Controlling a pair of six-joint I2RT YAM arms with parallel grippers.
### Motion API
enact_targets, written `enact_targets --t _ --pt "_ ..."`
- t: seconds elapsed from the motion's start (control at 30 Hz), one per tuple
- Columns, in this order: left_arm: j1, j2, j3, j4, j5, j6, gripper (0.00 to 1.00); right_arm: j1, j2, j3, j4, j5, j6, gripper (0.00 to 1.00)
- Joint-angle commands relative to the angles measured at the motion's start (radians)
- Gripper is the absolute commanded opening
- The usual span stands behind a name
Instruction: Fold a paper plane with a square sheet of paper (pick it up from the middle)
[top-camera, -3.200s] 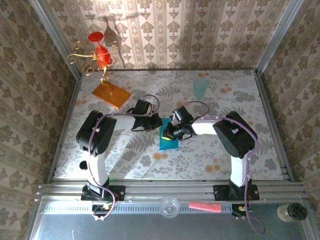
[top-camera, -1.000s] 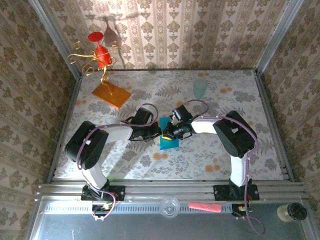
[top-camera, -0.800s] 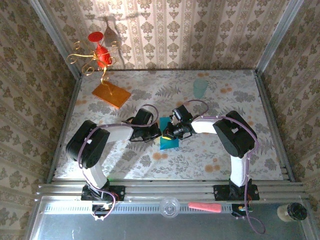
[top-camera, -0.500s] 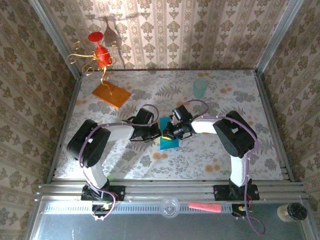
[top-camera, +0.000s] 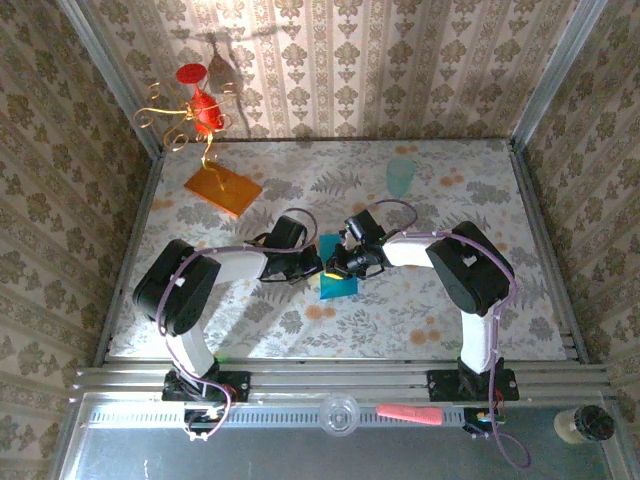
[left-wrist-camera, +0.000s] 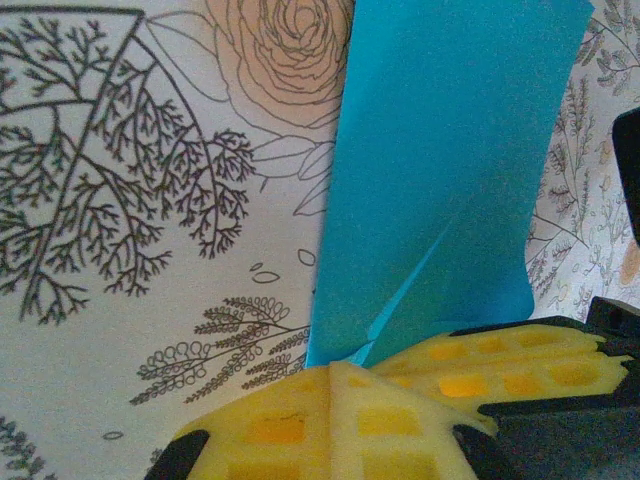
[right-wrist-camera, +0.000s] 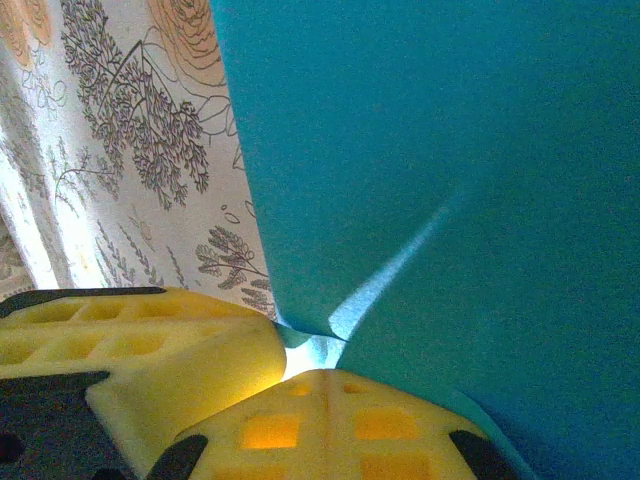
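Observation:
The teal square sheet of paper (top-camera: 340, 276) lies mid-table, partly folded, between my two grippers. My left gripper (top-camera: 318, 267) comes in from the left and is shut, its yellow tips (left-wrist-camera: 345, 372) pinching the sheet's (left-wrist-camera: 440, 170) left edge about midway along, where a raised crease begins. Facing it from the right, my right gripper (top-camera: 337, 266) is also shut. Its tips (right-wrist-camera: 325, 378) nip the paper (right-wrist-camera: 430, 150) at the end of a light ridge. The two pairs of fingertips almost touch. The left gripper's yellow pad (right-wrist-camera: 150, 345) shows in the right wrist view.
An orange slab (top-camera: 222, 189) lies at the back left, below a red and gold ornament (top-camera: 197, 115). A pale mint cup (top-camera: 400, 176) stands at the back right. The floral table cover (top-camera: 420, 310) lies bare in front of the arms. A pink object (top-camera: 408, 413) rests on the near rail.
Over about three seconds the left arm's elbow swung toward the near edge and its gripper closed in on the paper's left side. In the last second almost nothing moved.

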Motion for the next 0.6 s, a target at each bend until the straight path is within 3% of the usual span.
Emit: enact_targets --t 0.0,0.57 --pt "0.002 0.029 -0.002 0.045 0.018 -0.013 0.00 -0.005 0.039 -0.035 -0.072 0.050 0.007 0.00" --pt "-0.015 0.105 0.045 -0.235 -0.080 0.068 0.00 -0.040 -0.107 0.027 -0.108 -0.005 -0.018 0.03"
